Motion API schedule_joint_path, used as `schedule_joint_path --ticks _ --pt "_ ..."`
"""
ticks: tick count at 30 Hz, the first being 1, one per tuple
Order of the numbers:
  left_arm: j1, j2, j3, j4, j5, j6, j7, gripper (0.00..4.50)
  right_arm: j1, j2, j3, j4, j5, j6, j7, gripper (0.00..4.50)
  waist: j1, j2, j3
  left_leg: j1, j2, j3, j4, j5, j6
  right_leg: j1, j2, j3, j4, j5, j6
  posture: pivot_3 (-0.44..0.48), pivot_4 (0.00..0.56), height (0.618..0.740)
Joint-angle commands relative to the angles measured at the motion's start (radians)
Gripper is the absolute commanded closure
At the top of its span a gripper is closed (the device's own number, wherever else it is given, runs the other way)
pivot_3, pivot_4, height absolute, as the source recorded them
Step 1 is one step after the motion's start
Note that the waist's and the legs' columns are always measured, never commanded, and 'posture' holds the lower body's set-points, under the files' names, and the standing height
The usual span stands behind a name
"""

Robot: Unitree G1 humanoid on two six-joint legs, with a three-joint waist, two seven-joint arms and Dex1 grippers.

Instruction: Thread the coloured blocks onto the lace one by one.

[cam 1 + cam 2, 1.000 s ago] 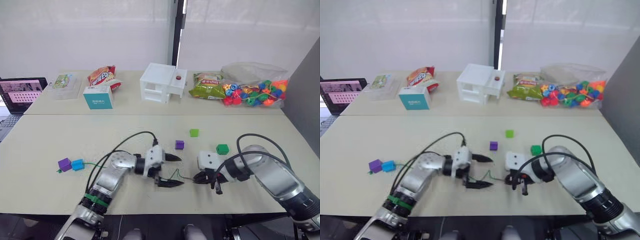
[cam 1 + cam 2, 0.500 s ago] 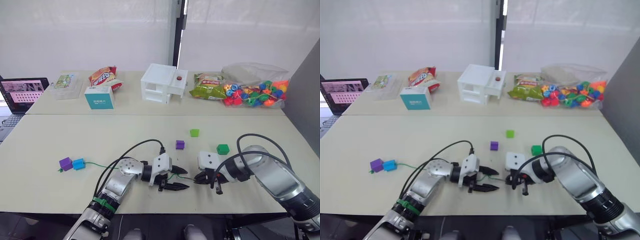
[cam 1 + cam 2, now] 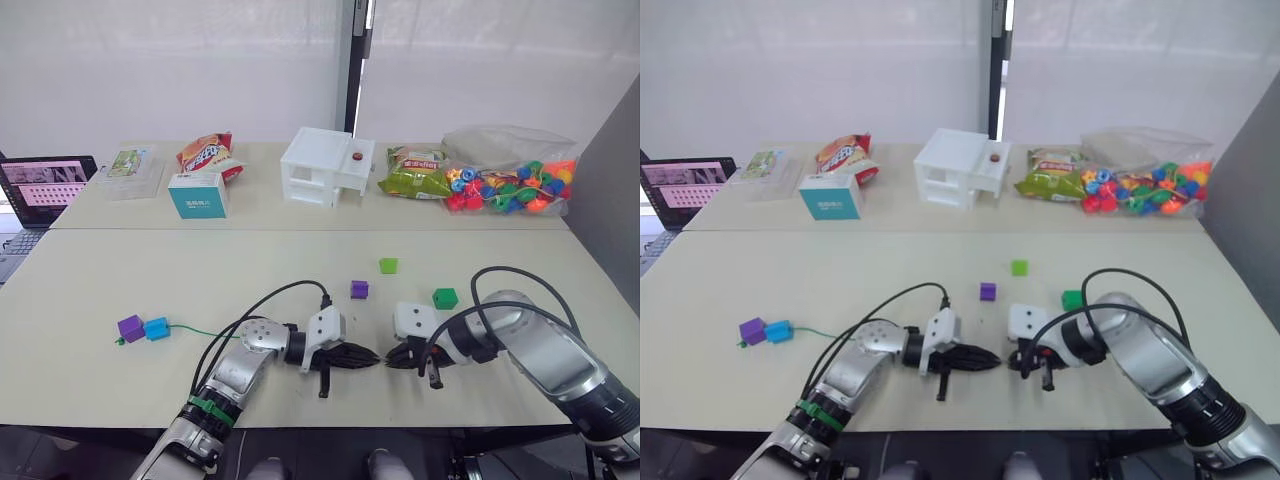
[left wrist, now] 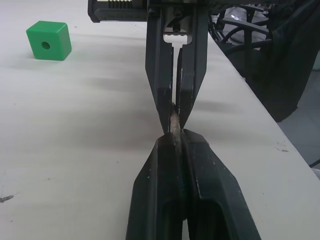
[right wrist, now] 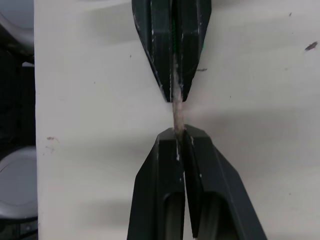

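Note:
The lace's grey tip (image 5: 176, 114) is pinched from both ends near the table's front edge. My left gripper (image 3: 372, 358) is shut on it, and my right gripper (image 3: 392, 359) is shut on it from the opposite side, fingertips almost touching. The green lace (image 3: 195, 329) runs left to a purple block (image 3: 130, 327) and a blue block (image 3: 156, 328) at its far end. Loose on the table lie a purple block (image 3: 360, 289), a light green block (image 3: 388, 265) and a dark green block (image 3: 445, 297), all just beyond the grippers.
Along the back stand a white box (image 3: 325, 165), a teal carton (image 3: 196, 194), snack bags (image 3: 412, 172), a clear bag of coloured beads (image 3: 510, 180) and a clear container (image 3: 130, 168). A laptop (image 3: 40, 190) sits at the far left.
My left gripper moved right toward the right gripper and closed from wide open onto the lace's tip. The right gripper stayed put, shut.

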Motion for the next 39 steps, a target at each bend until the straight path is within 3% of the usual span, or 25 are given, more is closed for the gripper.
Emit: schedule_joint_path --ticks 1,7,12,15,20,24,27,29,36,39 --pt "-0.012 -0.004 -0.002 -0.002 -0.004 -0.009 -0.010 4.45 -0.020 -0.005 -0.013 -0.028 0.009 0.010 -0.003 4.50 0.001 0.000 0.000 0.000 0.000 0.000 0.000 0.000 0.000 0.000 0.000 0.000 0.000 0.000 0.000 0.000 0.150 0.740" --pt "-0.019 -0.009 -0.002 0.011 -0.002 -0.014 -0.010 4.45 -0.008 -0.006 -0.064 -0.063 0.068 0.078 -0.006 4.50 0.001 0.000 0.000 0.000 0.000 0.000 0.000 0.000 0.000 0.000 0.000 0.000 0.000 0.000 0.000 0.000 0.150 0.740" --pt "-0.027 -0.020 -0.003 0.038 -0.001 -0.023 -0.018 4.50 0.047 -0.009 -0.204 -0.094 0.173 0.132 -0.042 2.81 0.005 0.000 0.000 0.000 0.000 0.000 0.000 0.000 0.000 0.000 0.000 0.000 0.000 0.000 0.000 0.000 0.150 0.740" --pt "-0.034 -0.025 -0.007 0.059 0.001 -0.035 -0.031 4.50 0.103 -0.007 -0.357 -0.121 0.282 0.201 -0.062 1.78 0.012 0.000 0.000 0.000 0.000 0.000 0.000 0.000 0.000 0.001 0.000 0.000 -0.001 0.000 0.000 0.000 0.150 0.740" --pt "-0.060 -0.031 0.003 0.097 0.002 -0.056 -0.045 4.50 0.158 0.094 -0.569 -0.169 0.438 0.305 -0.201 0.08 0.015 0.000 0.000 0.001 0.000 0.000 0.000 0.000 0.000 0.002 0.000 0.000 -0.001 0.000 0.000 0.000 0.150 0.740" --pt "-0.076 -0.038 0.018 0.118 -0.007 -0.062 -0.045 4.50 0.237 0.195 -0.725 -0.202 0.467 0.306 -0.367 0.01 0.023 0.000 0.000 0.001 0.000 0.000 0.000 0.000 0.000 0.002 0.000 0.000 0.000 0.000 0.000 0.000 0.150 0.740" --pt "-0.072 -0.039 0.028 0.125 -0.015 -0.063 -0.045 4.50 0.384 0.380 -0.878 -0.238 0.450 0.133 -0.506 0.01 0.029 -0.001 -0.001 0.000 -0.001 -0.001 0.000 0.000 0.000 0.002 0.000 0.000 0.000 0.001 0.001 0.000 0.150 0.740" --pt "-0.068 -0.040 0.023 0.140 -0.009 -0.070 -0.051 4.50 0.448 0.488 -0.914 -0.258 0.437 0.028 -0.579 0.01 0.025 0.001 -0.002 0.001 -0.001 -0.002 -0.001 0.000 0.000 0.001 0.000 0.000 0.000 0.001 0.001 0.000 0.150 0.740" --pt "-0.078 -0.065 0.027 0.148 -0.011 -0.063 -0.050 4.50 0.762 0.750 -0.801 -0.235 0.245 -0.383 -0.707 0.01 0.011 0.003 -0.003 0.003 -0.001 0.000 -0.001 0.000 0.000 0.002 0.000 0.002 0.001 0.001 0.001 0.000 0.150 0.740" --pt "-0.076 -0.068 0.031 0.147 -0.010 -0.061 -0.044 4.50 0.831 0.801 -0.763 -0.175 0.173 -0.507 -0.751 0.01 0.008 0.003 -0.003 0.004 -0.001 0.000 -0.001 0.000 0.000 0.003 0.000 0.002 0.001 0.001 0.001 0.000 0.150 0.740"
